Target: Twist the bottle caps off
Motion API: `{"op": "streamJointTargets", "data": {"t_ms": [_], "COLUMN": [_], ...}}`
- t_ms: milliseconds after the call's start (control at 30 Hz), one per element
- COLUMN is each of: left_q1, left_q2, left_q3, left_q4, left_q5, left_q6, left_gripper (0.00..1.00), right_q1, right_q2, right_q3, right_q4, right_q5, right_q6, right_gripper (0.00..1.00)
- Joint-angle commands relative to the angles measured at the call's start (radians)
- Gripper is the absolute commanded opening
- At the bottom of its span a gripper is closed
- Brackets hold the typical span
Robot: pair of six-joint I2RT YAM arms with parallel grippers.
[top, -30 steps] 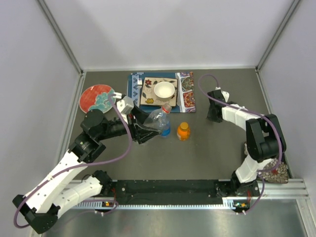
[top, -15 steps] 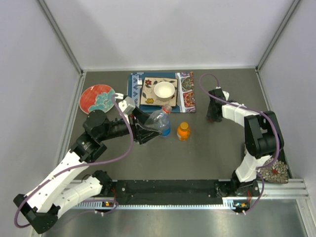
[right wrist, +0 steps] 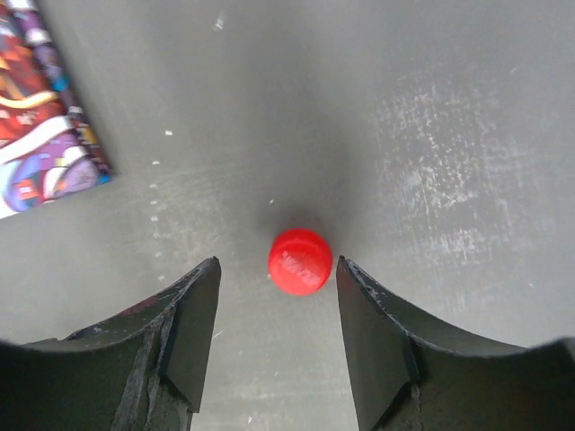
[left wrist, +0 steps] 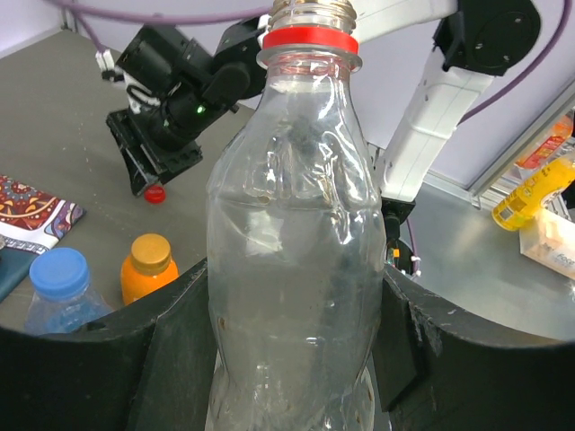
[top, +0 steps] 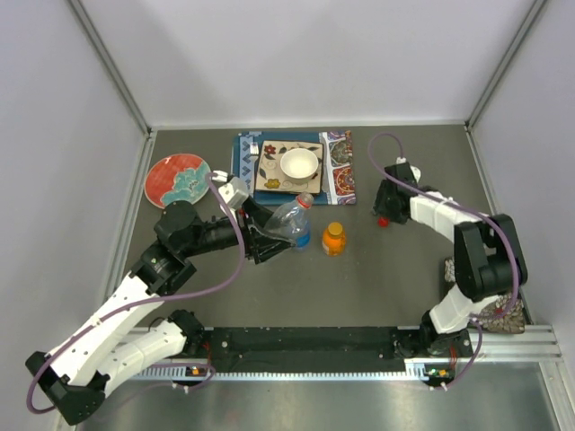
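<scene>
1. Table (top: 395, 269): all task items but the held bottle sit on the grey surface. Two capped bottles stand close together at its centre, but there is clear room around them for setting things down.

2. Left gripper (top: 265, 238): clamped around the body of the slim clear bottle (left wrist: 296, 224), which it holds tilted above the table. The neck is open and only the red ring remains below the thread. Risk: the thin wall already looks dented between the fingers, and a tighter squeeze could collapse it or let it slide out.

3. Right gripper (top: 386, 214): fingers spread, nothing held, poised low over the table right of the patterned mat (top: 337, 171).

4. Blue-tinted bottle (top: 301, 237) and squat orange bottle (top: 333, 241): upright just beside the held bottle, blue cap (left wrist: 59, 270) and orange cap (left wrist: 151, 252) both on. Risk: lowering the slim bottle here could knock either one over, and a toppled bottle would be harder to grip for unscrewing.

5. Red cap (right wrist: 300, 261): lies flat on the table between the spread fingers, touching neither. Risk: a sideways pull-away could clip the light round cap and send it rolling, so a straight lift appears safer
</scene>
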Motion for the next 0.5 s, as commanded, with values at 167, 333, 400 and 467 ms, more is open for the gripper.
{"op": "streamJointTargets", "data": {"t_ms": [167, 333, 400, 467], "left_q1": [-0.006, -0.006, -0.006, -0.008], "left_q2": [0.013, 0.055, 0.075, 0.087], "left_q3": [-0.001, 0.022, 0.042, 0.064], "left_q4": [0.046, 0.050, 0.042, 0.033], "left_q5": [-0.021, -0.030, -0.034, -0.031], "left_q6": [0.006, 0.018, 0.024, 0.031], "left_gripper": [0.30, 0.30, 0.30, 0.30], "right_q1": [0.011, 0.093, 0.179, 0.213], "right_q2": [-0.426, -0.636, -0.681, -0.737], "right_q3": [0.137, 0.126, 0.143, 0.151], "right_q4": [-0.049, 0.136, 0.149, 0.190], "right_q5": [-0.068, -0.326, -0.389, -0.452], "right_q6": [0.099, 0.072, 0.006, 0.004], "right_gripper": [0.64, 0.80, 0.81, 0.83]}}
